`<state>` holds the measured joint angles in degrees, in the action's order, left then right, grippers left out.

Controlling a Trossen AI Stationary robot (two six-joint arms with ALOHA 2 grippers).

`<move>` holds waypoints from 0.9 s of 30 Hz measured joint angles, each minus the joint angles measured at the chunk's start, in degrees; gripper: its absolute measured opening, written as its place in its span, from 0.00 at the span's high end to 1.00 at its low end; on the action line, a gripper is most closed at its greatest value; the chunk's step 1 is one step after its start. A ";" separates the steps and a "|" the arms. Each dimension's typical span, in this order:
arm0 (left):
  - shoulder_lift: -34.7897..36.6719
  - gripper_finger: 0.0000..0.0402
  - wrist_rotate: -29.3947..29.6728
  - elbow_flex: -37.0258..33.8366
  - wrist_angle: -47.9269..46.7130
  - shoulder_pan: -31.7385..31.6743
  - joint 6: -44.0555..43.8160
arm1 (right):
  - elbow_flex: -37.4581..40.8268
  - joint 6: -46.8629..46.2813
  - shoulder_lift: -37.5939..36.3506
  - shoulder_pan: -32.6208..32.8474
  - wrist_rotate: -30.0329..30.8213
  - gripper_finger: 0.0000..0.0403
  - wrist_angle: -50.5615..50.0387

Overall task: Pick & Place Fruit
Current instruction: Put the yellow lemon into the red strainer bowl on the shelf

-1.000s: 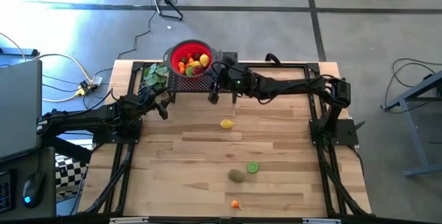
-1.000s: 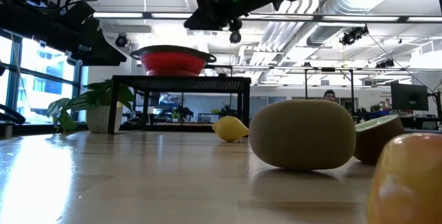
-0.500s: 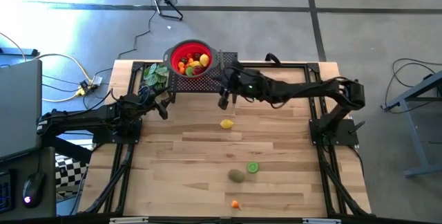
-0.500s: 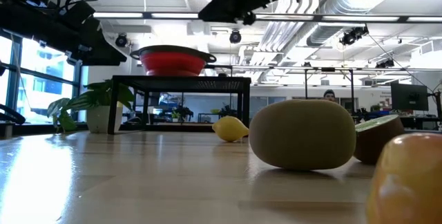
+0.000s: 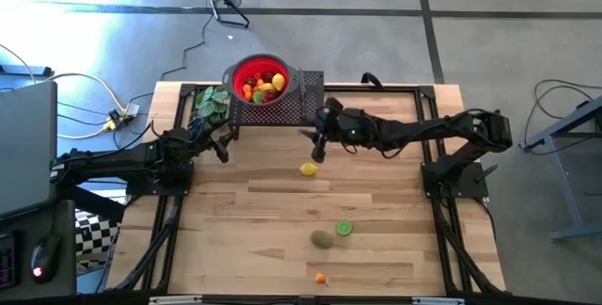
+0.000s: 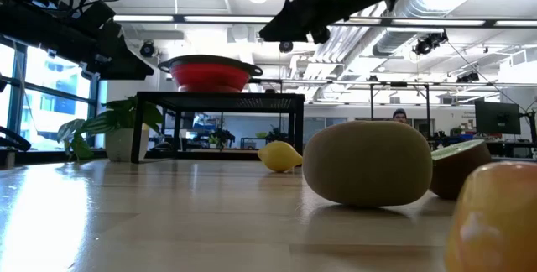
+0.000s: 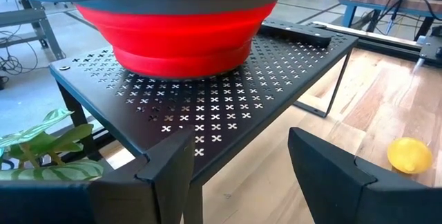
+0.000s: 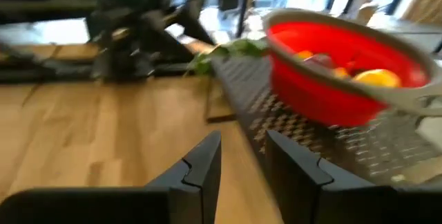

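Yellow lemon [image 5: 308, 168] lies next; my right gripper [image 5: 318, 149] has moved from the bowl [image 5: 260, 79] toward it, fingers slightly apart, empty.

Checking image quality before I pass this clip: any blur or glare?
Right wrist view: smeared with motion blur, red bowl soft. Low view: orange fruit at the edge out of focus. High view: pale glare on the floor at upper left. Left wrist view: sharp.

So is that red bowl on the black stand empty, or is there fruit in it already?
Partly full. The red bowl holds a small pile of yellow, orange and red fruit, seen from above.
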<state>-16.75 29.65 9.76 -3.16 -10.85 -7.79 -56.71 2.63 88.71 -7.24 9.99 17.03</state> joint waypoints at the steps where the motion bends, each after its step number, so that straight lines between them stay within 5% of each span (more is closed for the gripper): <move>1: 0.01 0.43 0.00 0.00 0.00 0.00 0.00 | 0.00 0.02 0.00 0.63 -0.31 0.74 -0.96; 18: 0.00 0.43 -0.04 0.00 -0.42 0.00 0.00 | -0.02 -5.98 0.70 3.42 -7.01 0.73 -12.78; 27: 0.00 0.43 -0.68 0.00 -2.72 0.00 -0.02 | -0.02 -2.10 5.12 6.84 -1.15 0.46 -14.94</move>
<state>-16.75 28.97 9.76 -5.87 -10.85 -7.81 -56.73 0.53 93.83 -0.39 8.84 2.09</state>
